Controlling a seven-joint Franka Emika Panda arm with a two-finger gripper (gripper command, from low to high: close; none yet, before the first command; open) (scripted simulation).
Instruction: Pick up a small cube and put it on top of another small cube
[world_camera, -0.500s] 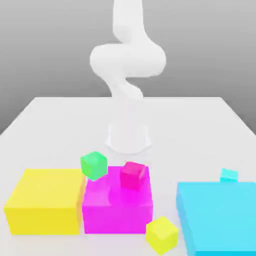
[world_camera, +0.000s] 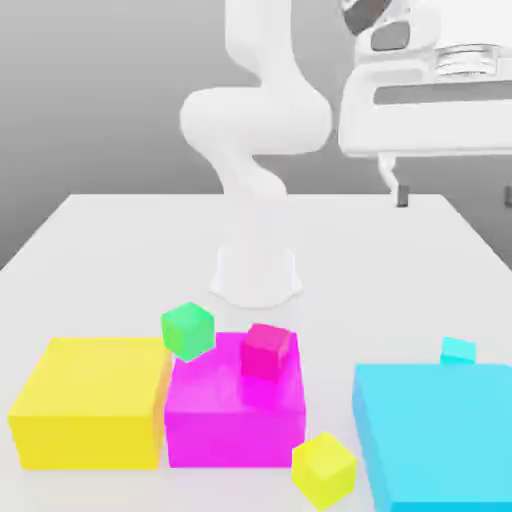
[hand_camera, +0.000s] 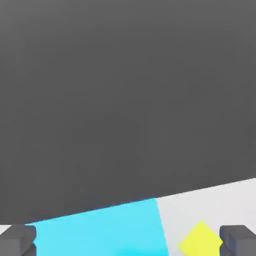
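**Pincer wide and empty, high over the tabletop; small cyan cube on the surface below**

The pincer (hand_camera: 128, 240) hangs released, its two dark fingers (hand_camera: 18, 240) standing far apart with nothing between them. In the exterior view the white hand (world_camera: 425, 100) sits high at that view's right, well above the tabletop (world_camera: 120, 250), with one dark fingertip (world_camera: 402, 195) pointing down.

The small cyan cube (world_camera: 458, 351) lies on the tabletop near its edge on the exterior view's right, just behind the far edge of the big cyan block (world_camera: 435, 430). It sits well below the hand and a little to the exterior view's right of the visible fingertip, apart from the pincer.

Along the near edge stand three big blocks: the yellow block (world_camera: 90, 415) toward the exterior view's left, the magenta block (world_camera: 235, 415) touching it in the middle, and the big cyan block at that view's right. A small pink cube (world_camera: 266, 350) rests on top of the magenta block. A small green cube (world_camera: 188, 331) sits tilted at the far corner where the yellow and magenta blocks meet. A small yellow cube (world_camera: 324, 469) lies tilted between the magenta and big cyan blocks at the near edge.

The arm's base (world_camera: 257, 275) stands at the tabletop's middle.
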